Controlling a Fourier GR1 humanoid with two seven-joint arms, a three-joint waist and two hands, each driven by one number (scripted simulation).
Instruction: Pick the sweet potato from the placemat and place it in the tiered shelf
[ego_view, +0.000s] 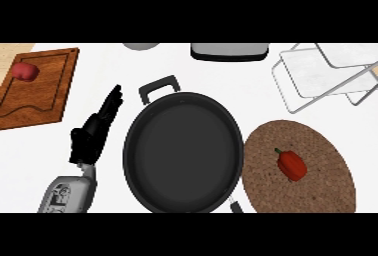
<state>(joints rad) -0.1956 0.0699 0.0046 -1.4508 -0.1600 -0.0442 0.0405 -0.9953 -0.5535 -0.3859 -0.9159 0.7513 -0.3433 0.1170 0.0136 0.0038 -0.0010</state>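
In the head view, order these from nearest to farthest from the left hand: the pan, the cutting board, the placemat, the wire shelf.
From the left hand:
1. Pan, just to its right.
2. Cutting board, up and to its left.
3. Placemat, beyond the pan, at the right.
4. Wire shelf, far upper right.

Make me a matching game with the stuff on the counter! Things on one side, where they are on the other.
Things:
1. small red-orange vegetable
2. dark red fruit
3. big black round pan
4. black left hand

Places:
A. middle of the counter
B. on the brown wooden cutting board
C. just left of the pan
D. on the round brown woven placemat

Pairs: 1-D, 2-B, 3-A, 4-C
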